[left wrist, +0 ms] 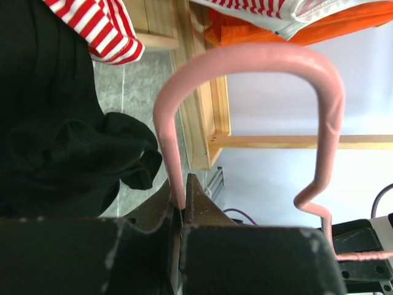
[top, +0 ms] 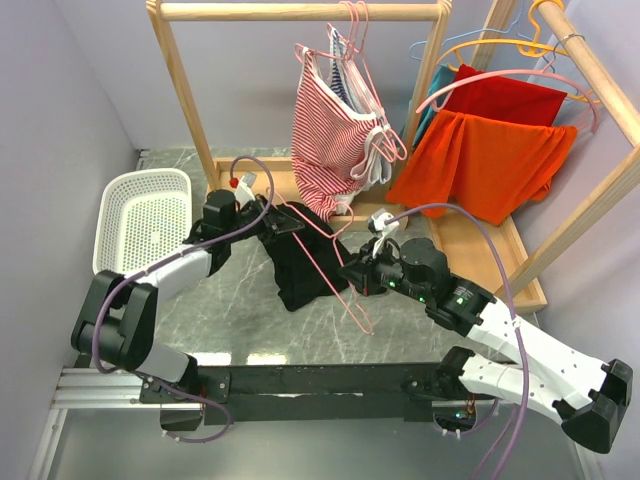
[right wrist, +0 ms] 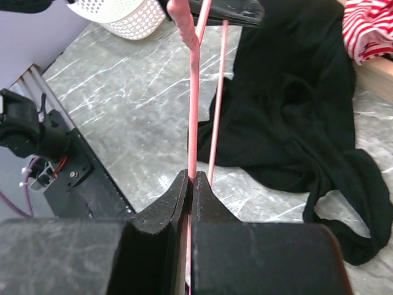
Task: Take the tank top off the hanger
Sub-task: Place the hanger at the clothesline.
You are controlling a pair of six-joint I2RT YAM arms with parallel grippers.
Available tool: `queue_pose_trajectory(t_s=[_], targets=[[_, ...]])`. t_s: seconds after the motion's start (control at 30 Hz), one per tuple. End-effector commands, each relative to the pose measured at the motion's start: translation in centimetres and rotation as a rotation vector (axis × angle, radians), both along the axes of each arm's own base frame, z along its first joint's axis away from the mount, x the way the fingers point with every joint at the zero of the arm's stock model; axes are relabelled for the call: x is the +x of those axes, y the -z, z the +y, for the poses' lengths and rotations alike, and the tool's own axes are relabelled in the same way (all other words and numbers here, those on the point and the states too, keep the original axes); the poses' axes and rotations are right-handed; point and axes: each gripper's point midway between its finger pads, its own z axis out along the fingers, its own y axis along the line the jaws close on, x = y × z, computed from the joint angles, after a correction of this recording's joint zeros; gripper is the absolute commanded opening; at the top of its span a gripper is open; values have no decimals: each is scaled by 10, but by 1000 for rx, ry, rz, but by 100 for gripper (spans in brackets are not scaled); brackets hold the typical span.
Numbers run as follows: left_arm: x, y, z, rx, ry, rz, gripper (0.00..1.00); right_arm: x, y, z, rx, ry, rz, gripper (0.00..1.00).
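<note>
The black tank top (top: pixel 300 265) lies crumpled on the marble table, and the pink wire hanger (top: pixel 335 265) crosses over it. My left gripper (top: pixel 283 218) is shut on the hanger's bottom bar near one end; the left wrist view shows that end (left wrist: pixel 245 55) rising from the gripper (left wrist: pixel 183 187), with the tank top (left wrist: pixel 61 141) to its left. My right gripper (top: pixel 355 275) is shut on a hanger arm (right wrist: pixel 194 92); the gripper (right wrist: pixel 192 178) shows there with the tank top (right wrist: pixel 295 110) to its right. I cannot tell whether any strap is still looped on the hanger.
A wooden rack (top: pixel 300 12) at the back holds a red-striped garment (top: pixel 330 125) and, on the right rail, orange (top: pixel 485 160) and red clothes. Its wooden base (top: pixel 480 250) lies behind the tank top. A white basket (top: pixel 145 215) stands at the far left.
</note>
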Motion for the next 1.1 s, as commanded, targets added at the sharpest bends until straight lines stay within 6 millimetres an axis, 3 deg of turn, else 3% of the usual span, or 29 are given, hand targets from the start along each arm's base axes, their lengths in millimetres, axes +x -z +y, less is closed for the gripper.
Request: queue_pose_trajectory(t_s=[0.0,0.07,0.1,0.17,0.2,0.33,0.47,0.5,0.57,0.6,0.8,1.07], targets=[[10,-26,-9,-27,36,-113,1,-12,-43,16,119,-87,-47,1],[10,-24,-8,-13,35,-106,10,-11,-47,15,125,-83,-54,0],[12,-22,-7,6,27,-113,30,-10,-51,15,129,-79,-60,0],[12,-22,-4,35,16,-112,49,-2,-53,10,124,-19,-59,0],[12,-22,-2,50,7,-116,67,2,-58,9,126,2,-64,0],[17,-26,16,153,-89,-157,84,18,-59,-1,85,107,-63,0],[19,-30,34,237,-174,-172,88,41,-58,-17,19,261,-64,0],[16,-34,40,256,-195,-183,89,45,-68,-18,29,292,-65,0],[16,-33,56,297,-276,-196,92,56,-62,-21,-26,350,-53,0],[12,-46,64,302,-312,-239,95,63,-69,-17,-37,366,-57,0],[2,-53,95,413,-419,-288,100,92,-91,-5,-92,442,-95,0],[1,-38,110,512,-448,-269,99,126,-134,28,-217,418,-134,0]])
